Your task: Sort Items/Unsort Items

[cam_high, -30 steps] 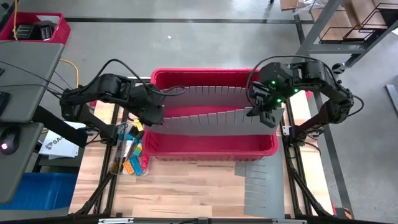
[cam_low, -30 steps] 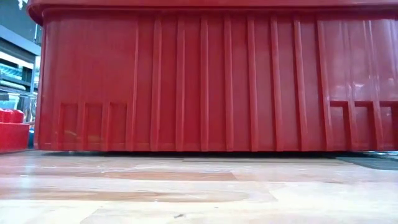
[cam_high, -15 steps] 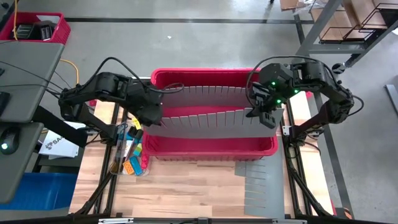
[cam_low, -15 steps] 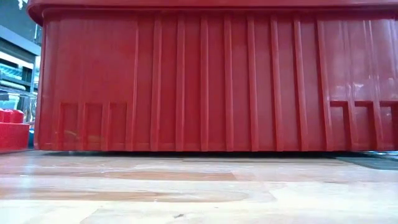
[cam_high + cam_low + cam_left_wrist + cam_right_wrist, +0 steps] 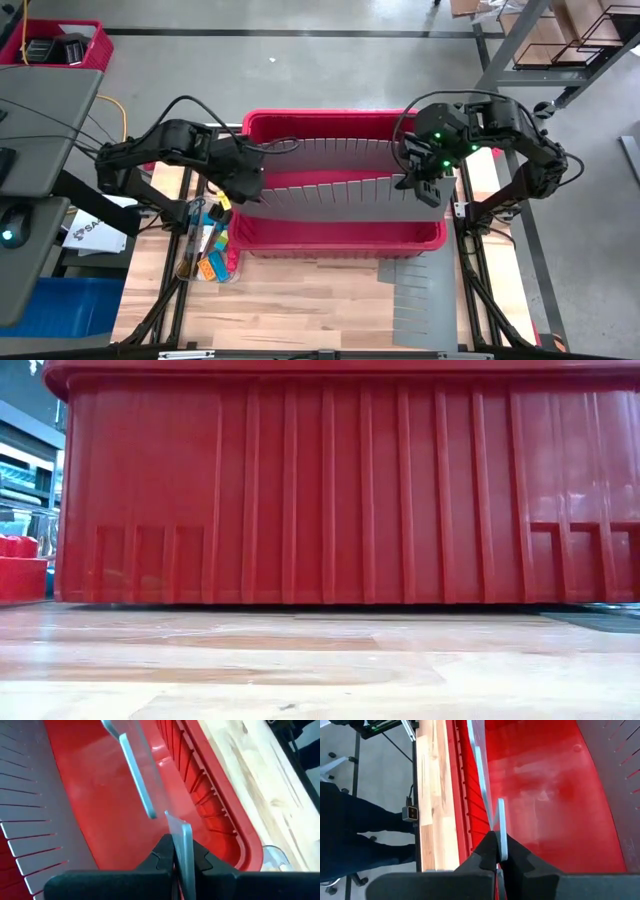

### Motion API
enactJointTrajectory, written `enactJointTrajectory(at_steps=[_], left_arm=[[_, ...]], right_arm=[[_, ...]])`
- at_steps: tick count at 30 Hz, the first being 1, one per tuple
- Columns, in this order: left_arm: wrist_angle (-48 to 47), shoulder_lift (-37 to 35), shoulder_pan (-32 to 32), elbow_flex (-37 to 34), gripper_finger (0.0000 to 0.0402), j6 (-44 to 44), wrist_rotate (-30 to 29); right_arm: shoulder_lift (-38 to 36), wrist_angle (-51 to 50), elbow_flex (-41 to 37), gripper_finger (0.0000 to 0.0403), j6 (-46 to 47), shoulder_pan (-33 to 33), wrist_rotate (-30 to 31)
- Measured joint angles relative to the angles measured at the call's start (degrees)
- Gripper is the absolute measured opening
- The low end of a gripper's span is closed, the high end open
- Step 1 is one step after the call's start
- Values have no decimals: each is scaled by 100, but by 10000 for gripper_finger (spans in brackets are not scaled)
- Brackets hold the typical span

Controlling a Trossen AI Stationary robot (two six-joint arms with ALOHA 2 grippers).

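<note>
Items point(image 5: 210, 255) lie on the table point(image 5: 300, 300) beside the red bin point(image 5: 340, 235), untouched. I have the left tool point(image 5: 243, 188) and right tool point(image 5: 418, 180) each clamped on an end of the grey divider point(image 5: 335, 190). Advise keeping both ends level while seating it.

A workshop: concrete floor point(image 5: 330, 70), metal shelving point(image 5: 560, 40), wooden workbench point(image 5: 310, 300).

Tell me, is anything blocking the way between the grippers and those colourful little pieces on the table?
Both the left gripper and right gripper are shut on a grey divider in the red bin. The items lie outside, beyond the bin's left wall.
</note>
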Motion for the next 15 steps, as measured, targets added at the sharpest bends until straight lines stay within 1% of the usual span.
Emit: enactJointTrajectory(at_steps=[9,15], left_arm=[[25,-165,-39,-2,0,-615,306],[21,-166,-36,-2,0,-486,173]], right_arm=[[0,27,0,0,18,0,-25],[17,9,0,0,39,0,-18]])
